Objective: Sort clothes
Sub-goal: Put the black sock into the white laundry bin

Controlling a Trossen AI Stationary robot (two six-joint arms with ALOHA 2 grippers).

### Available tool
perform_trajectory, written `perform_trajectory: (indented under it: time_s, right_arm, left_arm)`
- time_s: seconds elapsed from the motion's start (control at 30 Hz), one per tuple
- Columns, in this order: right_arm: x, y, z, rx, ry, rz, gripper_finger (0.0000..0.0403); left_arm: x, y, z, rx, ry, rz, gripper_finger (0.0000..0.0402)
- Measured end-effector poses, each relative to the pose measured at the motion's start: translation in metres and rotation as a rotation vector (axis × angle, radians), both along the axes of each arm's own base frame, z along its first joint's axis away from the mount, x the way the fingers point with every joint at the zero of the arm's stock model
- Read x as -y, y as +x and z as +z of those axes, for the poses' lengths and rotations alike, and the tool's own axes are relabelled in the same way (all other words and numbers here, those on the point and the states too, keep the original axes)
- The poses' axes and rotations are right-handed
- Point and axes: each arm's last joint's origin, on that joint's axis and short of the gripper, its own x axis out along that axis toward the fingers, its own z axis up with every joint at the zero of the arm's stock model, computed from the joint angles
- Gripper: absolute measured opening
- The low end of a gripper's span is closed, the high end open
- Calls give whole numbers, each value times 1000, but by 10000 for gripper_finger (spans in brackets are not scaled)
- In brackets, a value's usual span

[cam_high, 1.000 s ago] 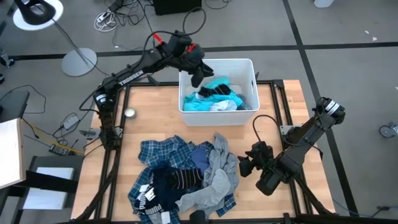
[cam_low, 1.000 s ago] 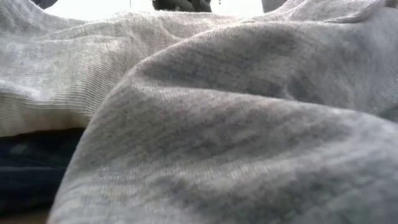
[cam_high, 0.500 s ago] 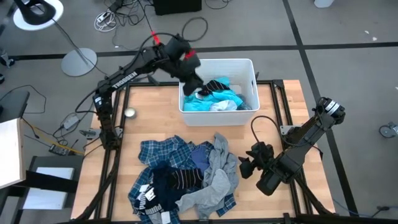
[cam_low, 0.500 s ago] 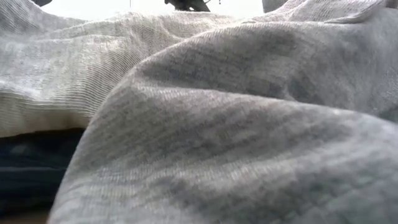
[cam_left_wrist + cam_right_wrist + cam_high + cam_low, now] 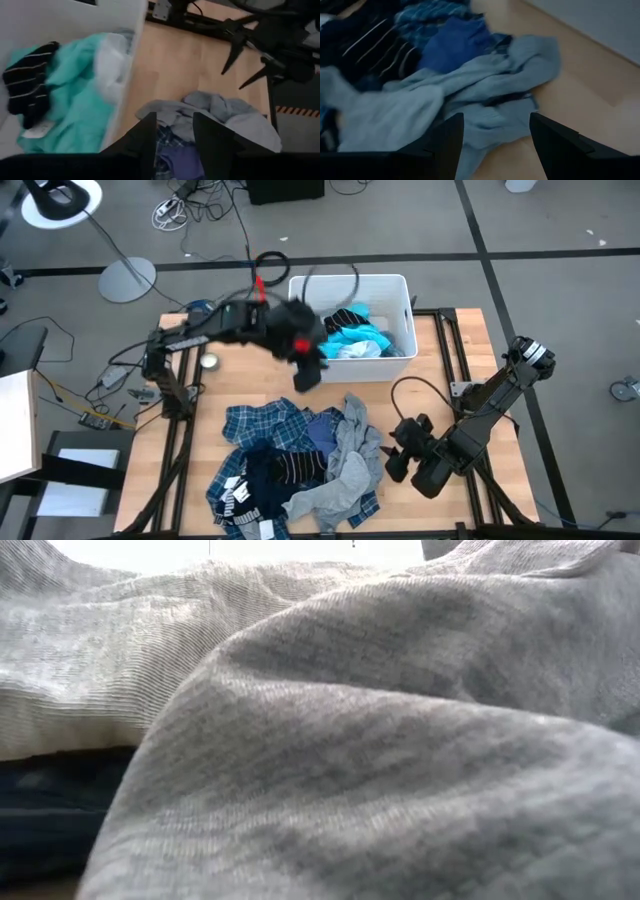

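Between the white rectangular plastic bin (image 5: 352, 286) at the worktop's far edge and the heap of soft garments (image 5: 300, 465) near its front edge, the left gripper (image 5: 172, 142) hangs empty, fingers parted for another pick, while the right gripper (image 5: 494, 135) waits open beside the heap.

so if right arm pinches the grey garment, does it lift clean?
Probably not: the grey garment lies crumpled and limp, so it should sag. It overlaps the plaid shirt, so it may drag that along. Looks light; the right gripper has its jaws open.
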Motion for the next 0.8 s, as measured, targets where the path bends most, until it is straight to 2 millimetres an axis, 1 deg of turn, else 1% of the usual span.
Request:
perform_trajectory:
  time_s: [0.1, 0.2, 0.3, 0.43, 0.57, 0.67, 0.8]
  right_arm:
    - [-5, 3, 1, -10, 11, 88, 228]
    - [-9, 6, 3, -1, 10, 154, 228]
    - [-12, 11, 6, 31, 4, 207, 228]
    - [-13, 22, 11, 90, -7, 279, 228]
    - [-10, 38, 18, 145, 1, 366, 228]
    - [-3, 51, 23, 179, -2, 433, 228]
    - [12, 67, 28, 210, -35, 477, 228]
  left_arm:
    - [28, 1, -4, -21, -1, 3, 131]
    - [55, 2, -14, -44, 10, 13, 131]
    - [82, 2, -31, -68, 3, 14, 131]
    - [112, -9, -57, -71, -38, 28, 131]
    - [130, -24, -88, -34, -115, 60, 131]
    - [136, -44, -107, -3, -168, 100, 131]
    - [141, -74, -128, 32, -227, 136, 131]
